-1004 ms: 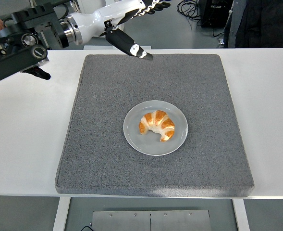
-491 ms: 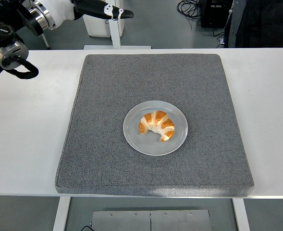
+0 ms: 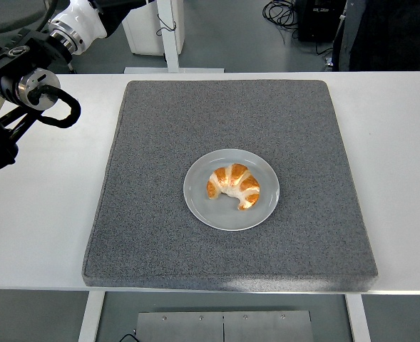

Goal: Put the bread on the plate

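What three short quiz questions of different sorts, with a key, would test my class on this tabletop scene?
1. True or false: the croissant lies on the plate.
2. The plate rests on: A) the bare white table B) the grey mat C) a tray.
3. Fill in: the left arm shows at the picture's upper ____ corner.

Key: 1 true; 2 B; 3 left.

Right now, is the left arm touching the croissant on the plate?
Apart. The head view shows the left arm at the table's far left corner, while the croissant lies on the plate with bare grey mat between them.
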